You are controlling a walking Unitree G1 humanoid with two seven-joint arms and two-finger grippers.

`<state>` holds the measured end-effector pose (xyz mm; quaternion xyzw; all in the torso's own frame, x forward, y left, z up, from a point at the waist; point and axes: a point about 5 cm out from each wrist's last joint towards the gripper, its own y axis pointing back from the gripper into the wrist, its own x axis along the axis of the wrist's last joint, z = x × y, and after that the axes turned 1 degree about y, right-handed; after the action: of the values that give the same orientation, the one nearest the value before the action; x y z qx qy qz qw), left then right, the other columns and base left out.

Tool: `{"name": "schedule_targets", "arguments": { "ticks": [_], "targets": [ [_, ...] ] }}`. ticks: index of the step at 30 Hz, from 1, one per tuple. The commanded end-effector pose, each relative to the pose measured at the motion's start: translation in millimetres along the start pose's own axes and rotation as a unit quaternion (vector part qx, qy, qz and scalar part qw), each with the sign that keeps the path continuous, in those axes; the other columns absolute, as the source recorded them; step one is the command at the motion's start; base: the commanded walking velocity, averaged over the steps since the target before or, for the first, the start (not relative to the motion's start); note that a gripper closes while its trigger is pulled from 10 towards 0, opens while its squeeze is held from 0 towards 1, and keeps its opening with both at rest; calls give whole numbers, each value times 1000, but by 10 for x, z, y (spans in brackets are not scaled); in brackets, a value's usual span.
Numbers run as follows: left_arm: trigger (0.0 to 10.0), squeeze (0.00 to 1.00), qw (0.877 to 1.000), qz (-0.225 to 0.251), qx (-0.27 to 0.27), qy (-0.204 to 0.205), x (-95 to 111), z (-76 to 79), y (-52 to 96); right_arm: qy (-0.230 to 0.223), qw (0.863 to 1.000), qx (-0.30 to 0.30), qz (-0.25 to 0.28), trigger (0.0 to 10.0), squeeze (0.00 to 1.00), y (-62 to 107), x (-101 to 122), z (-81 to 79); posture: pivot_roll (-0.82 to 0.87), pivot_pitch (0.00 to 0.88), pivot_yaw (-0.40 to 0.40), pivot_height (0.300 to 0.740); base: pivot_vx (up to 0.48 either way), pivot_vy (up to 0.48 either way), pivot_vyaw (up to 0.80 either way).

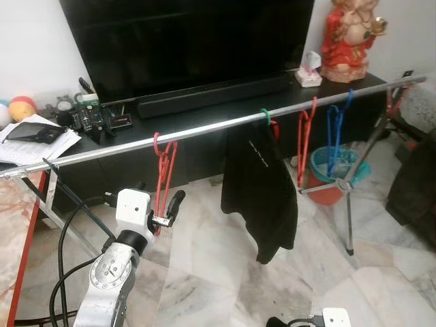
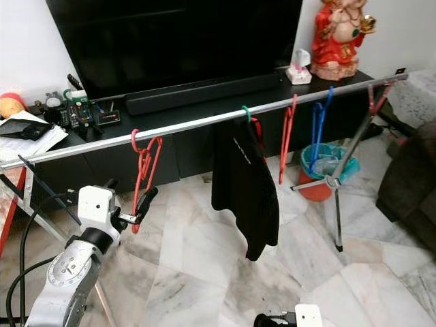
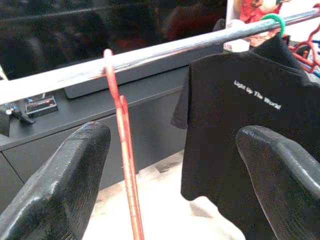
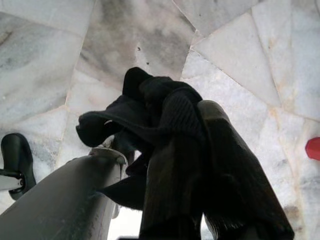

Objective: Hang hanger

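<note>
Left eye view: a silver clothes rail (image 1: 204, 129) crosses the room on a slant, in front of a low black TV cabinet (image 1: 197, 146). The floor (image 1: 204, 272) is pale veined marble in irregular slabs. A large dark television (image 1: 184, 41) and a black soundbar (image 1: 211, 95) stand on the cabinet behind the rail. Papers (image 1: 37, 139) and a small electronics board (image 1: 88, 116) lie at the cabinet's left end; a red-robed figurine (image 1: 347, 34) and a tissue box (image 1: 308, 71) stand at its right end.

The red hanger (image 1: 163, 170) is hooked over the rail, left of a black T-shirt (image 1: 259, 197) that hangs from a green hook (image 1: 266, 117). Further right along the rail hang another red hanger (image 1: 304, 143) and a blue hanger (image 1: 334, 136). A teal-rimmed bucket (image 1: 327, 174) sits on the floor below the rail, beside its tripod leg (image 1: 347, 211).

The left gripper (image 1: 163, 211) is raised just under the rail at the red hanger's lower part. In the left wrist view its fingers (image 3: 65, 185) are spread wide, with the hanger's stem standing between them and touching neither.

The right gripper (image 4: 200, 165) hangs low over the floor, clamped on a dark bunched cloth (image 4: 145, 110).
</note>
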<state>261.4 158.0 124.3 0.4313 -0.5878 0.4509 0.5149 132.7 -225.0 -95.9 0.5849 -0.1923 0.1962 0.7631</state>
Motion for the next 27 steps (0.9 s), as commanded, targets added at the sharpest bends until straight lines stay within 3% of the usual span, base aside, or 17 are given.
{"name": "schedule_targets", "arguments": {
  "ticks": [1, 5, 23, 27],
  "targets": [
    [10000, 0, 1000, -6, 9, 8, -9, -31, 2, 6, 1000, -3, 6, 10000, 0, 5, -2, -1, 77, 0, 24, 732, 304, 0, 800],
    [10000, 0, 1000, -7, 12, 8, -17, -51, 8, -4, 1000, -7, 4, 10000, 0, 4, -4, 5, 77, 0, 25, 732, 306, 0, 800],
    [10000, 0, 1000, -10, 12, 8, -21, -54, -12, -31, 999, -32, 0, 10000, 0, 3, -26, 242, 79, 0, 22, 732, 304, 0, 0],
    [10000, 0, 999, -35, -5, 10, -78, -28, -13, -34, 999, -34, -4, 10000, 0, 11, -61, 286, 81, 0, 21, 732, 200, 0, 0]
  ]
}}
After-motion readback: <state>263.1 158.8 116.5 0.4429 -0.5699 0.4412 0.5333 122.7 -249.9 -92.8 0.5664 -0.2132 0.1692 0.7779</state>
